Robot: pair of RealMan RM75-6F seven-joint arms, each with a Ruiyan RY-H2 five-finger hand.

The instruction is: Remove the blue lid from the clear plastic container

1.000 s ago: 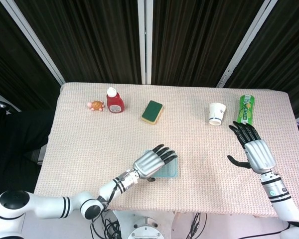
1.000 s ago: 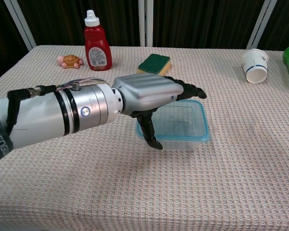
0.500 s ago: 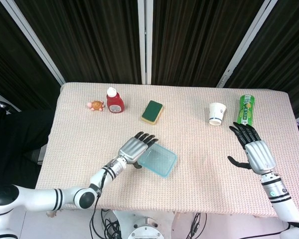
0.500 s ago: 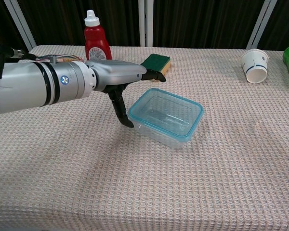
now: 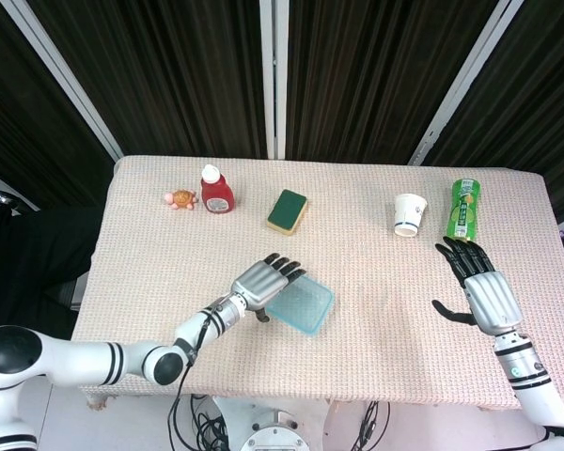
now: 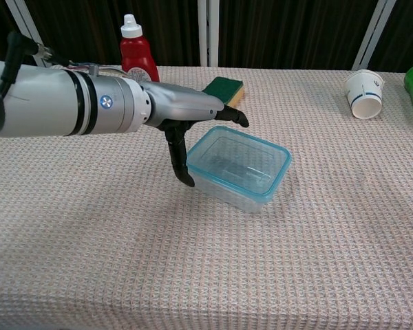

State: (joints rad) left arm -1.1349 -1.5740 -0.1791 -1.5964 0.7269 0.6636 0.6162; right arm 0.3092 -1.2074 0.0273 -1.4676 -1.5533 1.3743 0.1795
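The clear plastic container [image 5: 301,306] [image 6: 238,170] sits near the table's front middle, turned at an angle, its blue-rimmed lid [image 6: 239,162] still on top. My left hand [image 5: 262,283] [image 6: 193,113] hovers at the container's left end, fingers spread above the far corner of the lid and thumb [image 6: 178,155] hanging down beside the wall. It holds nothing. My right hand [image 5: 479,289] stays open at the right edge of the table, far from the container, and shows only in the head view.
Along the back stand a small toy turtle [image 5: 180,198], a red ketchup bottle [image 5: 216,189], a green sponge [image 5: 287,210], a white paper cup [image 5: 408,214] on its side and a green can [image 5: 464,208]. The table's woven cloth [image 6: 124,261] spreads in front.
Over the second my left hand slid off the lid to the container's left end, and the container turned askew. In the last half second the hand edged closer. The right hand drifted slightly nearer.
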